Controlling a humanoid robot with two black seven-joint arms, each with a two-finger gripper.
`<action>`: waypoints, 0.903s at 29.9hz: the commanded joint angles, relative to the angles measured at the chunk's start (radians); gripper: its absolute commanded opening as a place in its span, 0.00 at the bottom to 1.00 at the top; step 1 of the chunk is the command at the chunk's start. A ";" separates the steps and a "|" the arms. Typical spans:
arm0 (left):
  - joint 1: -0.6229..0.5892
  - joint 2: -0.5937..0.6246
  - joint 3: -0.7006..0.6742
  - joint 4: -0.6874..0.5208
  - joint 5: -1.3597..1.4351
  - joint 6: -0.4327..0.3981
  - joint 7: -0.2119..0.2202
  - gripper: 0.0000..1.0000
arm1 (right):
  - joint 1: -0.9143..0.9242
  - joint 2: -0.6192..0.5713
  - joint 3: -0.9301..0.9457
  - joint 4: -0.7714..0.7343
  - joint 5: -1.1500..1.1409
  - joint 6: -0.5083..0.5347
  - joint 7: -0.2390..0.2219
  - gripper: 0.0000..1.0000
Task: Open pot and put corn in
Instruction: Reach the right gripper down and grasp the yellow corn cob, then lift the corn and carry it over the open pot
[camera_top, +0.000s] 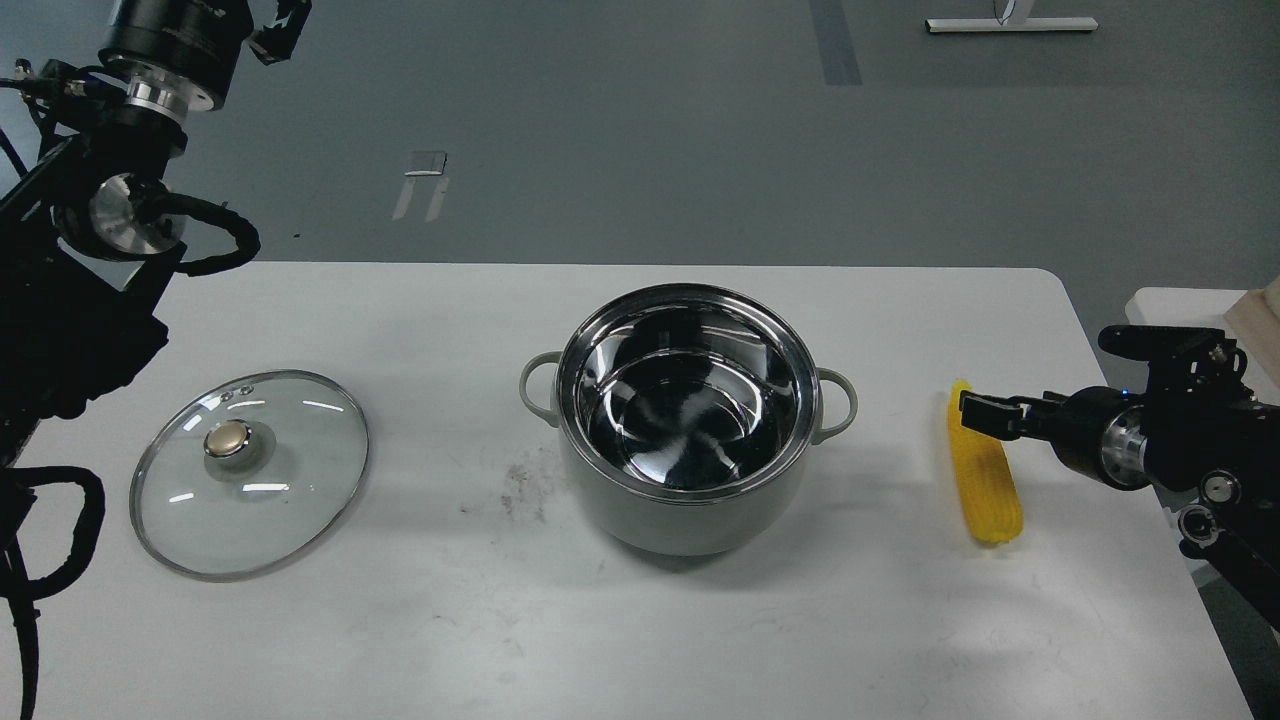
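With the right gripper (985, 413), finger spacing indiscernible, over the upper end of the corn (985, 487) lying right of the open pot (688, 415), an off-centre grasp risks rolling the cob away.

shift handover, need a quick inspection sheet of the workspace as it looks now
surface: white table, grey smudge left of the pot
pot: pot mid-table, open, nothing inside
lid: glass lid flat on the table at left, knob up
corn: corn on the table right of the pot
clutter: nothing seen
pincers: right pincer over the corn's far end, open or shut unclear; left pincer high at top left, cut by the frame edge
cables: black cables looped on the left arm
surroundings: grey floor, second table at right
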 joint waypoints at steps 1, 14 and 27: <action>0.008 0.002 0.000 -0.002 0.000 0.000 0.000 0.98 | -0.017 0.036 0.000 0.000 -0.006 0.000 -0.013 0.87; 0.030 0.002 0.009 -0.002 0.002 0.000 0.000 0.98 | -0.048 0.086 0.001 -0.007 -0.007 0.000 -0.118 0.32; 0.027 0.012 0.006 -0.005 0.002 0.000 0.002 0.98 | 0.059 0.121 0.187 0.150 0.025 0.000 -0.115 0.00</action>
